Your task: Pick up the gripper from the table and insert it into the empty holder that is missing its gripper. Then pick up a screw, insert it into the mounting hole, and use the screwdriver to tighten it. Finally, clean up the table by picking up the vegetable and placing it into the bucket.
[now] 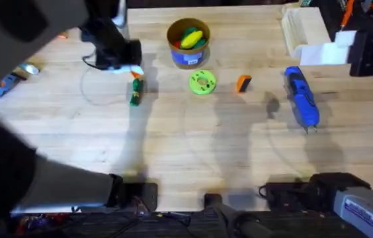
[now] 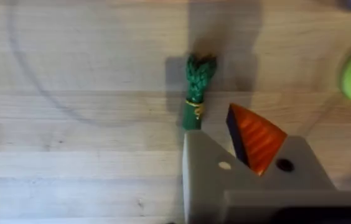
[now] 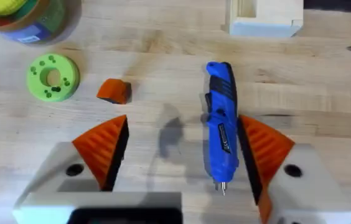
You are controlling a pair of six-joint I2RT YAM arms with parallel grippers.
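- Vegetable (image 2: 196, 93) lies flat on the desk (image 1: 173, 145), just ahead of the left claw (image 2: 225, 155); its opening cannot be judged.
- Right claw (image 3: 182, 152) spread wide over the screwdriver (image 3: 220, 121), gripping nothing.

Veg (image 2: 196, 93) flat on wood table (image 2: 76, 155), just beyond left end effector (image 2: 225, 158) w/ orange pad (image 2: 257, 140)

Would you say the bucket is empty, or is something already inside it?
Not empty. The bucket already holds yellow and green items, seen from overhead. The vegetable is not among them; it lies on the table below the left gripper.
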